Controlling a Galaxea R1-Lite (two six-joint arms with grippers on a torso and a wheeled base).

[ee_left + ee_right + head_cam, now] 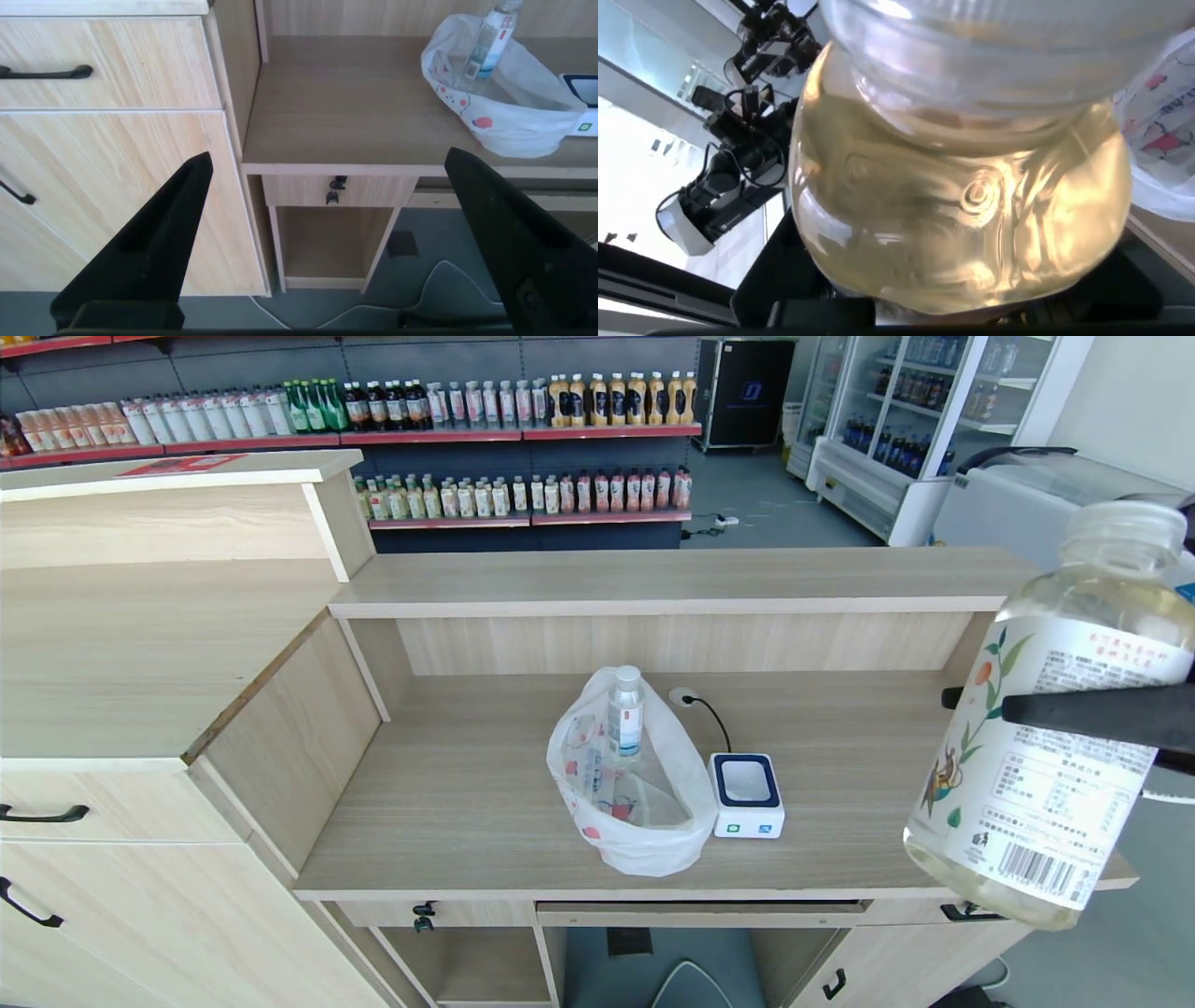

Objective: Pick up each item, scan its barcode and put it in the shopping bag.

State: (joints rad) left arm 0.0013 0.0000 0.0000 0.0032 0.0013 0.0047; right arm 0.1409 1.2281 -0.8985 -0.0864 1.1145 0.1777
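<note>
A large clear bottle of pale yellow drink point(1055, 719) with a white label hangs close to the head camera at the right, barcode low on its label. My right gripper point(1074, 714) is shut on it, one black finger point(1102, 717) crossing the label. The right wrist view shows the bottle's neck and shoulder close up. On the counter stands a white shopping bag point(644, 803) with a small clear bottle point(625, 714) upright inside. A white and blue barcode scanner point(747, 793) sits just right of the bag. My left gripper point(327, 243) hangs open in front of the counter's left side.
The wooden counter point(467, 784) has a raised back ledge and a taller cabinet with drawers point(112, 709) on its left. The scanner's black cable runs to a hole at the back. Shelves of drinks and fridges stand in the room behind.
</note>
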